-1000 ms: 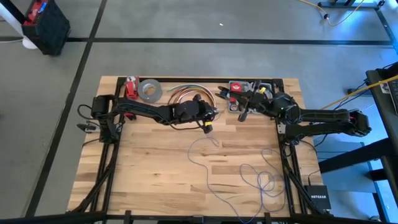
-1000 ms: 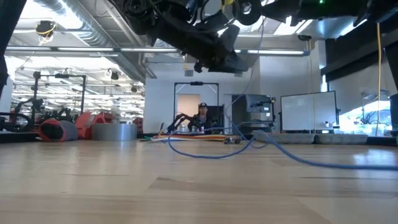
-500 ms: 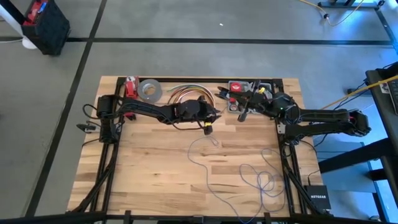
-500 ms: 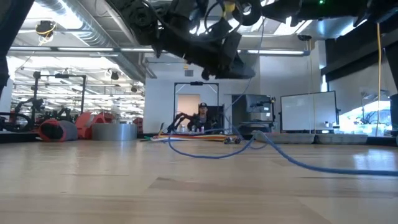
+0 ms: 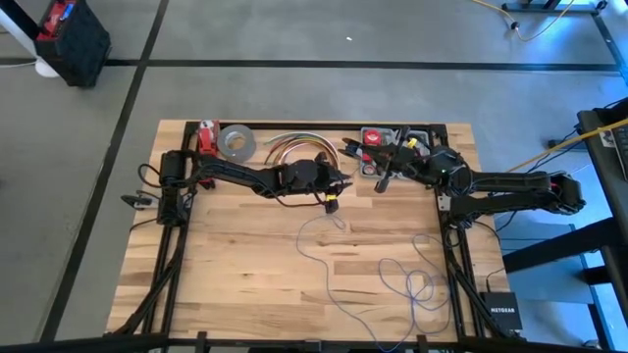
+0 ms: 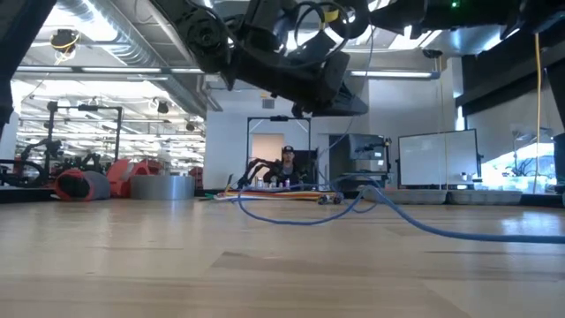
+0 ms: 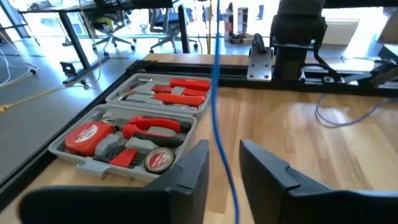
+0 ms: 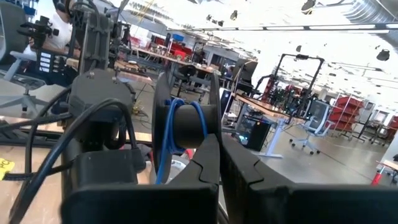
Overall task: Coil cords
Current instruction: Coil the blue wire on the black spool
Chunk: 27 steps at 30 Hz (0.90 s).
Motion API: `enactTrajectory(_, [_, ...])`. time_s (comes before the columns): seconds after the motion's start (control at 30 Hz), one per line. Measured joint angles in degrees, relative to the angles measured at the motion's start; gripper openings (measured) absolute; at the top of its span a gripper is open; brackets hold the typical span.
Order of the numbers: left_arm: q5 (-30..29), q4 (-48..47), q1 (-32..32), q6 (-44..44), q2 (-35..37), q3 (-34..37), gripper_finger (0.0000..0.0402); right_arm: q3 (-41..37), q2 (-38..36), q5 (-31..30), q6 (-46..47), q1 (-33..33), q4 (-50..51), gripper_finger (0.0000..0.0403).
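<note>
The right gripper (image 8: 219, 149) is hovering above the far right part of the pale wooden table (image 5: 245, 265), over the open grey tool case with red-handled tools (image 7: 134, 134), its fingers clenched tight on a dark round spool (image 8: 186, 121). A few turns of the thin bluish-grey cord (image 5: 392, 279) are already sitting on that spool, so this arm seems to be serving as the fixed reel on which the cord is gathered

The left gripper (image 7: 222, 165) is hanging just beside it, near the middle of the table's far edge. The cord is running straight between its two dark fingers (image 7: 193, 168), which are standing a little apart on either side of the strand; whether they are pinching it cannot be told. Judging by this, the left arm is acting as a guide, keeping the strand taut and lined up for the next turn

Most of the cord is lying in loose loops on the near right part of the table, trailing up towards the grippers, so the coiling looks barely begun

A grey roll of tape (image 5: 236, 142) and an arched bundle of orange and white cables (image 5: 294, 145) are sitting along the far edge, clear of the work
</note>
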State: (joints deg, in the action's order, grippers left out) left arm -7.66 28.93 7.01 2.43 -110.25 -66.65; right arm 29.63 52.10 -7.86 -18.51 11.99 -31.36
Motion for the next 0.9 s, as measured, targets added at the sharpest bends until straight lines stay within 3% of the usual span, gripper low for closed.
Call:
enactTrajectory(0.1, [-0.02, -0.67, 0.02, 1.34, 0.1, 0.0, 0.0018, 0.0, 0.0, 0.0, -0.17, 0.0, 0.11, 0.0003])
enactTrajectory(0.23, [-2.12, -2.66, 0.15, 1.42, 0.75, 0.0, 0.0008, 0.0, -0.11, 0.01, -0.19, 0.0, 0.35, 0.0003])
enactTrajectory(0.53, [-16.8, -30.88, 0.94, 0.91, 11.16, 0.0, 0.0003, 0.0, -0.06, 2.86, -0.21, 0.0, 7.83, 0.0003])
enactTrajectory(0.67, [-20.17, -40.59, 0.85, -2.87, 15.42, 0.02, 0.0002, -0.02, 0.12, 3.52, -1.7, -0.02, 13.69, 0.0003])
enactTrajectory(0.77, [-22.49, -41.93, 0.25, -5.15, 17.35, 0.02, 0.0002, -0.03, 1.77, 3.06, -2.8, 0.02, 17.54, 0.0003])
enactTrajectory(0.9, [-22.56, -38.53, -1.34, -4.69, 17.57, 0.02, 0.0002, -0.06, 6.06, -2.53, -4.93, 0.04, 18.19, 0.0003])
